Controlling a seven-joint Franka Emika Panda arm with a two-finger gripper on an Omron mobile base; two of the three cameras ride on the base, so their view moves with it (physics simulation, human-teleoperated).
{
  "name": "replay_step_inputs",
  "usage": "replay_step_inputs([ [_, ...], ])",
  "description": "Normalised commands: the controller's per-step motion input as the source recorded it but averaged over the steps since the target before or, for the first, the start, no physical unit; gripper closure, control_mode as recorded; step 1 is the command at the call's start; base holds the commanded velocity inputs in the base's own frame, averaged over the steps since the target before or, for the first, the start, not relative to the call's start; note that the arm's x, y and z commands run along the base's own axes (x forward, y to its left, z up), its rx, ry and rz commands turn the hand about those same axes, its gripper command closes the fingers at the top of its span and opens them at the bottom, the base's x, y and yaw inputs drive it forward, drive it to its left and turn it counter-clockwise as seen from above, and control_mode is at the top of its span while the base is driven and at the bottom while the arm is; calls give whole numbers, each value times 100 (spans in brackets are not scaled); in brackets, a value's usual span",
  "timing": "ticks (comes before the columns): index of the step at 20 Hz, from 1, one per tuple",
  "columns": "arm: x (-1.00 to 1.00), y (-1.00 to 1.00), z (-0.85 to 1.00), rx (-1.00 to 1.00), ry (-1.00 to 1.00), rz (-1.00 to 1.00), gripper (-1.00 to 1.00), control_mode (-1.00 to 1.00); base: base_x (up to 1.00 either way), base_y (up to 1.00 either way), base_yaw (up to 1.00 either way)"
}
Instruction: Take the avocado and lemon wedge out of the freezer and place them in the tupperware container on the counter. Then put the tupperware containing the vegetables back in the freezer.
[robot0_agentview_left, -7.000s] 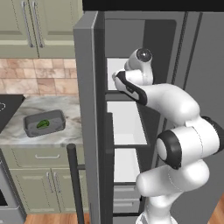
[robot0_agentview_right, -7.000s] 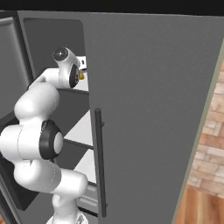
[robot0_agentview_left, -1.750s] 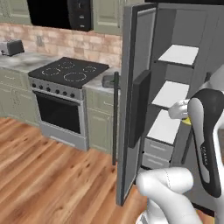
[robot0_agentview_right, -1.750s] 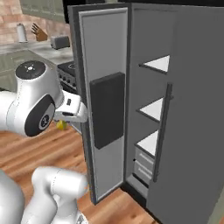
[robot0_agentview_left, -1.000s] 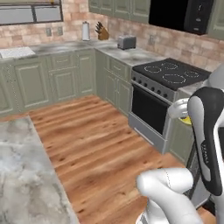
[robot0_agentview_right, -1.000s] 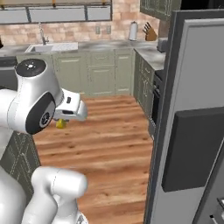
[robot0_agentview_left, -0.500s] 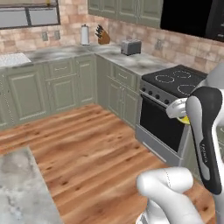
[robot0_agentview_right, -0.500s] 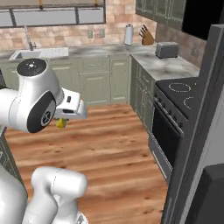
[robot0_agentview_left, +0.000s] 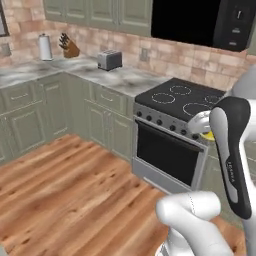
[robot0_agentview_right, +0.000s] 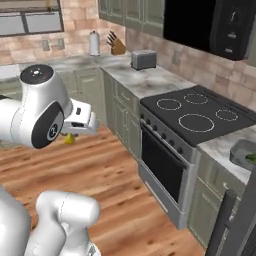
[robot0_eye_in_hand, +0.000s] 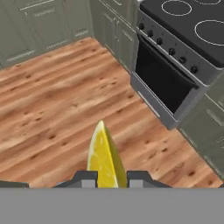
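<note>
Hand view showed my jaws clenched on the lemon wedge (robot0_eye_in_hand: 104, 159). My base had swung from the freezer; the tupperware container (robot0_agentview_right: 245, 152), probably, sat at three o'clock beside the stovetop (robot0_agentview_right: 200, 116).

A wooden plank floor (robot0_eye_in_hand: 65, 96) spreads beyond the fingers (robot0_eye_in_hand: 85, 178). Ahead and right of them stands a black stove (robot0_eye_in_hand: 175, 65) among olive-green cabinets (robot0_agentview_left: 105, 120). A brick wall (robot0_agentview_left: 165, 55) backs a toaster (robot0_agentview_left: 110, 60), knife block (robot0_agentview_left: 70, 48) and microwave (robot0_agentview_right: 210, 25).
</note>
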Motion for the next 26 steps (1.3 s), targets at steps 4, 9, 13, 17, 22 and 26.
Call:
replay_step_inputs([
  [4,0,0,0,0,0,0,100,100,29,-4,-66],
  [9,0,0,0,0,0,0,100,100,27,-1,-67],
  [13,0,0,0,0,0,0,100,100,43,0,-62],
  [17,0,0,0,0,0,0,100,100,57,0,-58],
  [22,0,0,0,0,0,0,100,100,71,13,-55],
  [26,0,0,0,0,0,0,100,100,87,23,-49],
])
